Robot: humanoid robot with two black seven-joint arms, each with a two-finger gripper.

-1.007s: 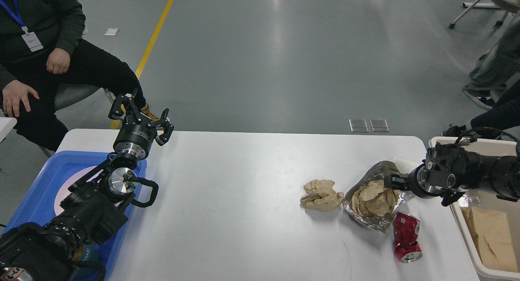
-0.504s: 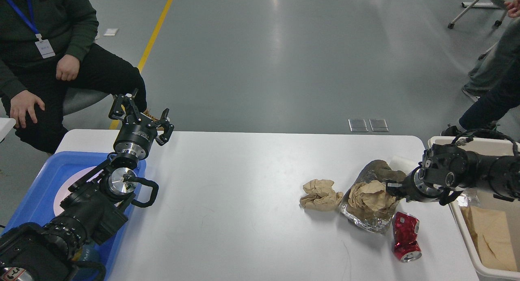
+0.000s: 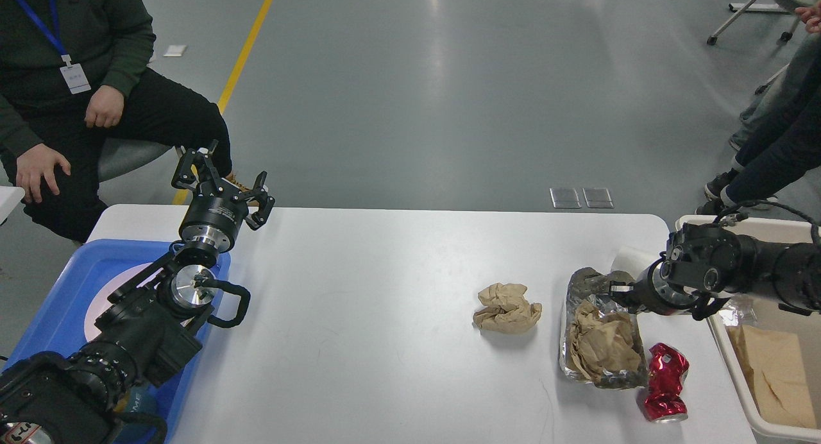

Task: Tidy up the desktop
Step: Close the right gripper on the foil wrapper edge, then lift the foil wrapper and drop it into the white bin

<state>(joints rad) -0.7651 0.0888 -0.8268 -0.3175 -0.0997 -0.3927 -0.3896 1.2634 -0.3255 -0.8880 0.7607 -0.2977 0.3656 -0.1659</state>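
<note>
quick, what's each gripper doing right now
Left gripper: open, holding nothing.
Right gripper: shut on the foil bag.

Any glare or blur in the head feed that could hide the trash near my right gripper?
Head view: sharp throughout; overhead-light glare streaks only the grey floor. The desktop is evenly lit with soft shadows. The foil bag glints mildly, and the right gripper is dark against it, its fingers hard to separate.

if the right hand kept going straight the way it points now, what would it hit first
The right hand points almost straight down at the desktop and is already at the upper edge of the foil wrapper. Going straight on, it would push into that foil first; the loose crumpled brown paper lies well off that line.
</note>
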